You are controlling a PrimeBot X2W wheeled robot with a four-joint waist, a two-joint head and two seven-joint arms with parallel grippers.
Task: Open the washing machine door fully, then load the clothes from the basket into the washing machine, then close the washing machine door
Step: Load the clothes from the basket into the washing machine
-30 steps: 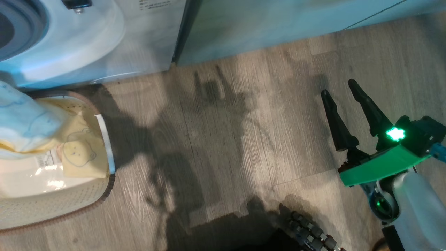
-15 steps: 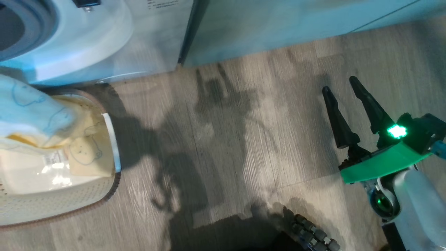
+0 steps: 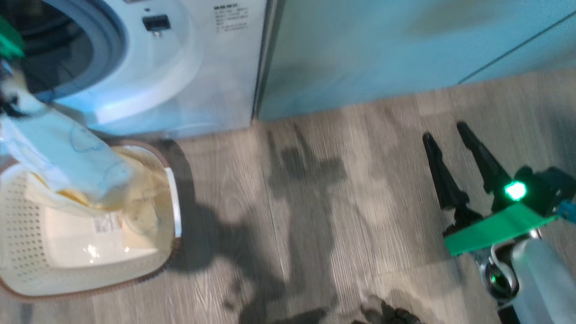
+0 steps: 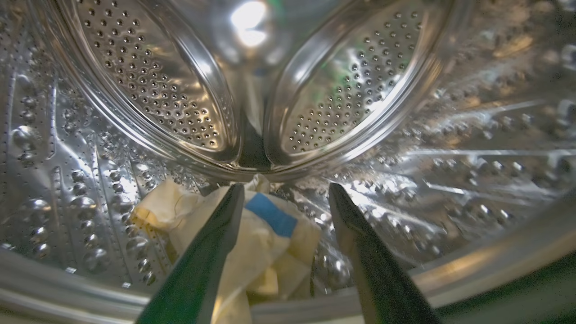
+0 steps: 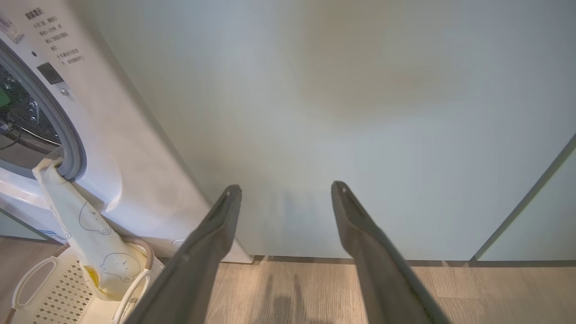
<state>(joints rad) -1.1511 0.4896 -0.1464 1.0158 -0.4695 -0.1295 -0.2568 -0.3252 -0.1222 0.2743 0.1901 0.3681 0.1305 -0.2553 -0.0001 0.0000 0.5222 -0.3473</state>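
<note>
the left claw [image 4: 285, 186], wide open and empty, sits inside the drum [image 4: 148, 90] of the washing machine [image 3: 202, 81] just above the clothes [image 4: 263, 249], whose long axis trails back over the gasket [image 3: 118, 45] into the basket [image 3: 18, 211], well apart from the open, empty right claw [image 3: 444, 129].

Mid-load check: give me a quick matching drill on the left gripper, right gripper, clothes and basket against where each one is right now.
Things:
1. left gripper
2. right gripper
3. clothes
4. basket

Places and states:
A. on the floor in front of the washing machine
B. open, inside the drum
C. trailing from the drum's mouth down into the basket
D. open, above the floor, pointing at the cabinet

Pairs: 1-B, 2-D, 3-C, 4-A
</note>
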